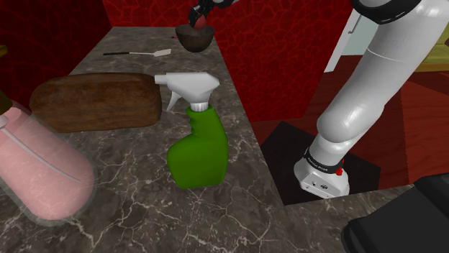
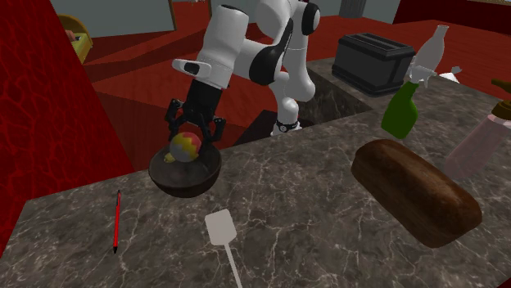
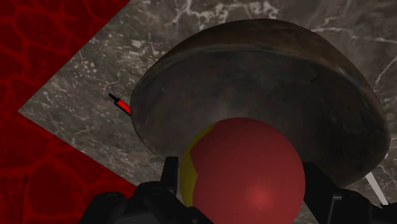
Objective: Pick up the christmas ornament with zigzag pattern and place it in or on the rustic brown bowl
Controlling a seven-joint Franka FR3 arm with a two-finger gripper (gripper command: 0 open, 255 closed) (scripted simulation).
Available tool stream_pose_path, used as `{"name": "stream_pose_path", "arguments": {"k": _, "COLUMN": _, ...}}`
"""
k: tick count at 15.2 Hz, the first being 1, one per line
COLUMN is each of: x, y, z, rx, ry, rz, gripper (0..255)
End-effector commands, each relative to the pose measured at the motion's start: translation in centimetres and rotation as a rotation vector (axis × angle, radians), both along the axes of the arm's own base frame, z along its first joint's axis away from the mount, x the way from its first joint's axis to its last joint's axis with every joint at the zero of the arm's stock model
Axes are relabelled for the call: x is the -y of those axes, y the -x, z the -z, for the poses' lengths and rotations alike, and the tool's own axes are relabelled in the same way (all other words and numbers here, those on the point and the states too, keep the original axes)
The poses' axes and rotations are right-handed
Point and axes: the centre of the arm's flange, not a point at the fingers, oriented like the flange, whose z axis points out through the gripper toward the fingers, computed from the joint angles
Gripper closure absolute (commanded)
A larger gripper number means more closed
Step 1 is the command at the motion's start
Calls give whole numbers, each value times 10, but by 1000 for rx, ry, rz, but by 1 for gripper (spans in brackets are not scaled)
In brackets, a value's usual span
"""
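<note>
The ornament point(image 2: 187, 147) is a red and yellow ball with a zigzag band. My gripper point(image 2: 195, 137) is shut on it, one black finger on each side. It hangs at rim height just over the hollow of the dark brown bowl point(image 2: 185, 178), which stands near the counter's edge. In the wrist view the red ball point(image 3: 245, 178) sits between my fingers point(image 3: 170, 173), with the bowl's inside point(image 3: 267, 83) right behind it. The shoulder view shows the bowl point(image 1: 193, 42) at the far end of the counter under my gripper point(image 1: 201, 14).
A red pen point(image 2: 117, 219) and a white spatula point(image 2: 221, 229) lie on the marble counter point(image 2: 311, 196) near the bowl. Farther along are a brown loaf point(image 1: 97, 100), a green spray bottle point(image 1: 198, 144) and a pink bottle point(image 1: 39, 172). A dark toaster point(image 2: 373, 61) stands beyond the counter gap.
</note>
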Motion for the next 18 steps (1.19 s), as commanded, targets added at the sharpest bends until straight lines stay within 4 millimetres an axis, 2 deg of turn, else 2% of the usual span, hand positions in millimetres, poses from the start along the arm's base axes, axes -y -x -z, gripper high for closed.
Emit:
{"name": "stream_pose_path", "arguments": {"k": 1, "x": 0, "y": 0, "z": 0, "rx": 1, "ry": 0, "rz": 0, "gripper": 0}}
{"name": "stream_pose_path", "arguments": {"k": 6, "x": 0, "y": 0, "z": 0, "rx": 1, "ry": 0, "rz": 0, "gripper": 0}}
{"name": "stream_pose_path", "arguments": {"k": 10, "x": -6, "y": 29, "z": -40, "rx": 1, "ry": 0, "rz": 0, "gripper": 0}}
{"name": "stream_pose_path", "arguments": {"k": 18, "x": -6, "y": 29, "z": -40, "rx": 1, "ry": 0, "rz": 0, "gripper": 0}}
